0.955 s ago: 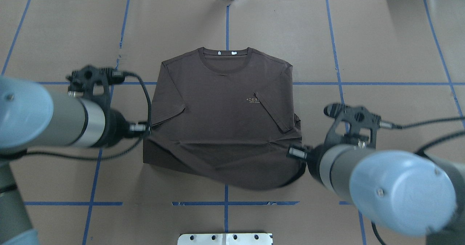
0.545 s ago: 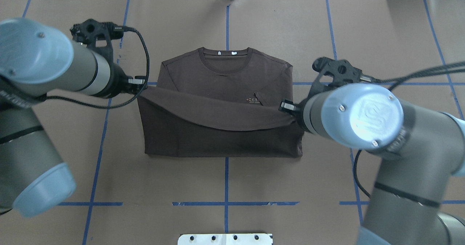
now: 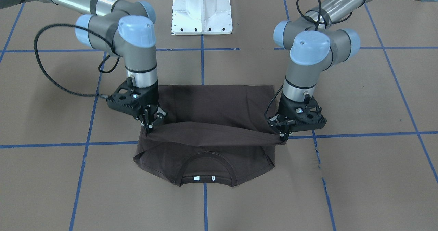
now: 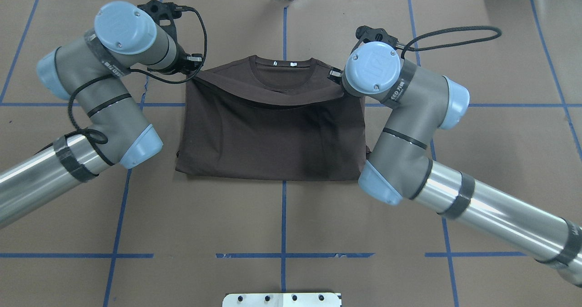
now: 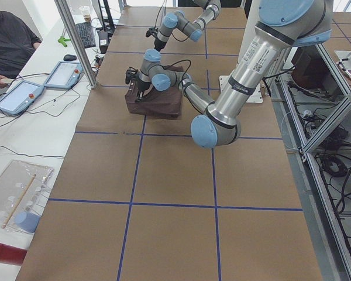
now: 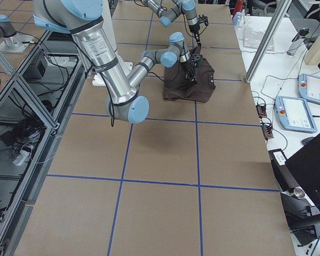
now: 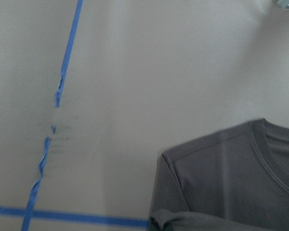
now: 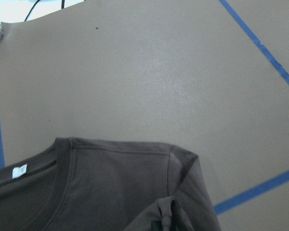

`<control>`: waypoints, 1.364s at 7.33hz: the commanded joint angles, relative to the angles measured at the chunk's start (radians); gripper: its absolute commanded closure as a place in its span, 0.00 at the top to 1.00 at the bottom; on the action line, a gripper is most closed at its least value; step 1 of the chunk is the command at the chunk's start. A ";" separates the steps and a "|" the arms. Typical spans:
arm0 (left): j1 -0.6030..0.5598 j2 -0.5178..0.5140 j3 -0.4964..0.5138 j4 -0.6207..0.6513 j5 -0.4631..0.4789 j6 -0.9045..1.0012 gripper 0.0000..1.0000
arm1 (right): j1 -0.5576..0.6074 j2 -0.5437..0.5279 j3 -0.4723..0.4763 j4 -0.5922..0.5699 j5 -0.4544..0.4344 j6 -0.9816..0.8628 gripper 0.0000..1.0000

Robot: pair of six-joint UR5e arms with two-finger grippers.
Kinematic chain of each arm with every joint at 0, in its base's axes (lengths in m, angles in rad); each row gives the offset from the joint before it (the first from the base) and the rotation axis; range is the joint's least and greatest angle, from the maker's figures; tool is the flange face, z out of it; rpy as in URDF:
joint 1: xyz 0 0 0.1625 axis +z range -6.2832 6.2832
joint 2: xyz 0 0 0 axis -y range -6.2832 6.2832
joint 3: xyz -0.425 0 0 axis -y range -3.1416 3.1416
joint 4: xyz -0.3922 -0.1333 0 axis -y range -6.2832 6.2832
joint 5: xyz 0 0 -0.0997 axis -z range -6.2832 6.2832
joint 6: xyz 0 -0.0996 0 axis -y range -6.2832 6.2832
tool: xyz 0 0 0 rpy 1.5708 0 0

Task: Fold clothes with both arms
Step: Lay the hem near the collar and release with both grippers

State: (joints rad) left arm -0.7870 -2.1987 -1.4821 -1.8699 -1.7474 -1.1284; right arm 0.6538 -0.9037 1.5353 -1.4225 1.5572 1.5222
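Two small white neck labels (image 3: 196, 178) sit inside the back of the collar (image 3: 208, 153) of the dark grey-brown T-shirt (image 3: 212, 104), and their print is too small to read in any view; the right wrist view catches one of them (image 8: 19, 170) as a blank white tab. The blue joint cap (image 4: 373, 67) on the right arm carries an embossed round mark, and a black band beside it has pale lettering, neither legible. The T-shirt lies flat near the middle of the brown paper-covered table (image 3: 342, 176), collar towards the far side from the robot. Its hem (image 3: 212, 135) is lifted off the table and stretched as a sagging band between the two grippers, hanging above the chest just short of the collar. The right gripper (image 3: 149, 125) points downward with its fingers pinched together on one corner of the hem, and the left gripper (image 3: 283, 136) is likewise clamped on the opposite corner, both just above the shirt's sleeves. Blue tape lines (image 3: 51, 144) cross the table in a grid, one running under the shirt, and the white pedestal base (image 3: 202, 8) stands behind it on the robot's side
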 commanded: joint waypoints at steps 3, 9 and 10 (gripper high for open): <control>-0.003 -0.044 0.146 -0.084 0.017 0.039 0.00 | 0.063 0.058 -0.238 0.171 0.043 -0.051 0.00; 0.008 0.099 -0.094 -0.106 -0.003 0.220 1.00 | 0.084 0.022 -0.190 0.177 0.122 -0.354 1.00; 0.026 0.196 -0.207 -0.110 -0.064 0.188 1.00 | 0.084 -0.018 -0.122 0.175 0.135 -0.358 1.00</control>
State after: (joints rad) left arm -0.7796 -2.1084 -1.5523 -1.9761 -1.7624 -0.9209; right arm 0.7336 -0.8824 1.3470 -1.2473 1.6621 1.1945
